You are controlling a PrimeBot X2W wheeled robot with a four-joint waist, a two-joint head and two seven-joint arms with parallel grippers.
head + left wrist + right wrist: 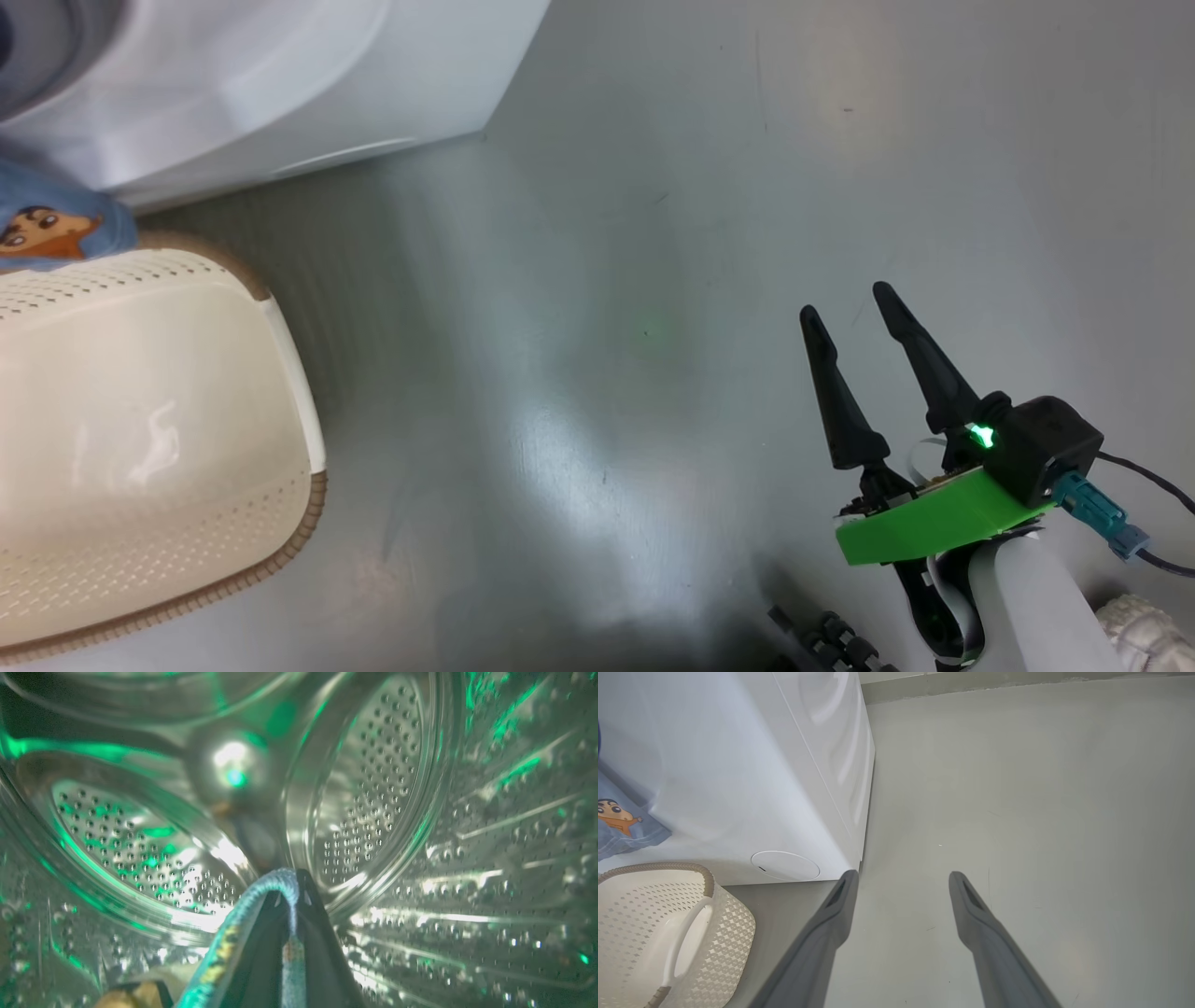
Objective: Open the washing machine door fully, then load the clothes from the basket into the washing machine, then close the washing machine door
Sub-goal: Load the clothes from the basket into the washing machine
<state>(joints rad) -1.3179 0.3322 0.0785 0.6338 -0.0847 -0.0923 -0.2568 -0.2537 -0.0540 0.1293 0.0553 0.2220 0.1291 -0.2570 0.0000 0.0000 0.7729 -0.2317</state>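
Near the basket (187, 532), cartoon-printed clothes (51, 231)

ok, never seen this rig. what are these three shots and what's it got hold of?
It's a wheeled robot with two arms, each ending in a two-finger gripper. The head camera looks down at the grey floor: white washing machine, cream basket, and the right gripper, open and empty. The right wrist camera looks along those fingers at the same things. The left wrist camera is inside the steel drum, where the left gripper is shut on a blue printed garment.
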